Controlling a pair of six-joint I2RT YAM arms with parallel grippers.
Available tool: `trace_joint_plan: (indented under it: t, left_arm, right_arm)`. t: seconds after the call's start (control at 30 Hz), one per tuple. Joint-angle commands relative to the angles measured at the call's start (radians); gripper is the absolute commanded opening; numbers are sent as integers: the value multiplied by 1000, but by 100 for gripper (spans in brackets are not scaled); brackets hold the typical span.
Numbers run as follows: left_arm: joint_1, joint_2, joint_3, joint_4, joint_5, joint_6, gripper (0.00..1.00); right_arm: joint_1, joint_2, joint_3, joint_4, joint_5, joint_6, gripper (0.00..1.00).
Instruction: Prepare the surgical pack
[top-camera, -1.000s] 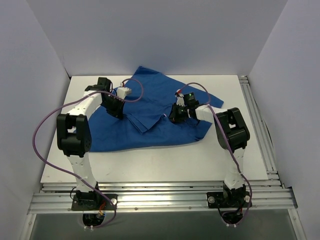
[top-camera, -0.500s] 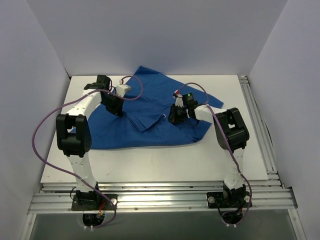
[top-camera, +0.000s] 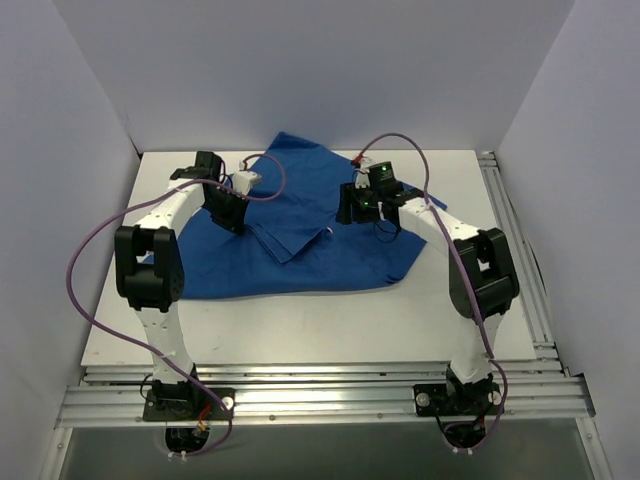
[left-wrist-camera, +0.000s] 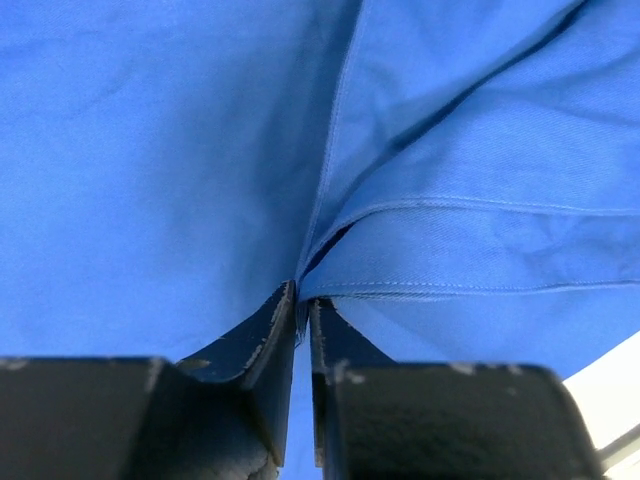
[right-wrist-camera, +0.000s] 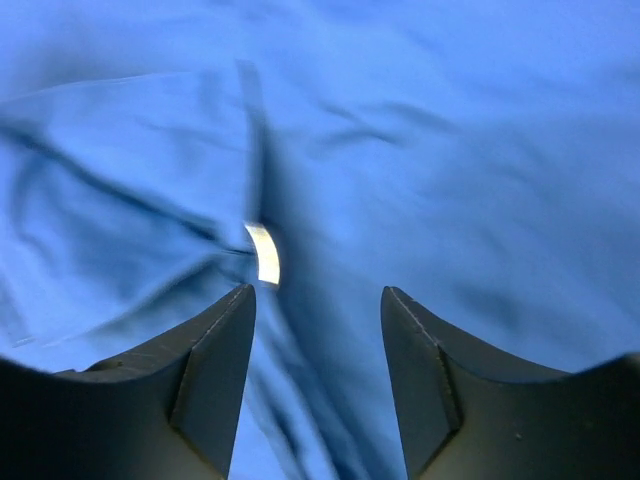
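Jaws of the left gripper (left-wrist-camera: 302, 308) stand almost together, a thin slit between them, right at a stitched hem of the blue drape (top-camera: 310, 258); whether they pinch it I cannot tell. The drape lies folded over on the table (top-camera: 300, 330), probably to wrap the pack. The right gripper (right-wrist-camera: 318, 300) hangs spread and empty over a fold where a shiny sliver (right-wrist-camera: 265, 252) peeks out, likely a tag on the drape.

High rear overview, both wrist cameras close on drape (top-camera: 300, 255)

Top view was evenly lit, shadows soft. Right wrist pic was blurred, w/ a glint (right-wrist-camera: 265, 253) just ahead of its fingers (right-wrist-camera: 215, 370).
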Motion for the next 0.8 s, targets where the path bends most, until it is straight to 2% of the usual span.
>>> trace_joint_plan:
  t: [0.0, 0.03, 0.1, 0.17, 0.37, 0.5, 0.67, 0.77]
  left_arm:
    - [3, 5, 35, 70, -4, -6, 22]
    - [3, 7, 37, 72, -9, -9, 27]
    - [3, 15, 40, 72, -12, -14, 29]
    - [3, 25, 41, 70, -15, -18, 36]
    - [2, 29, 53, 79, 5, -34, 59]
    - [2, 27, 76, 76, 26, -40, 65]
    - [-3, 53, 115, 58, 40, -38, 68]
    - [-6, 76, 127, 59, 40, -46, 70]
  right_arm:
    - [114, 3, 64, -64, 78, -121, 50]
    - [159, 10, 70, -73, 122, -162, 50]
    - [190, 10, 59, -67, 161, -188, 51]
    - [210, -16, 36, -34, 184, -201, 51]
    - [225, -121, -131, 112, 152, -236, 53]
    - [253, -160, -235, 204, 156, -352, 55]
    - [256, -273, -391, 452, 101, -539, 59]
    - [254, -275, -410, 482, 112, -596, 62]
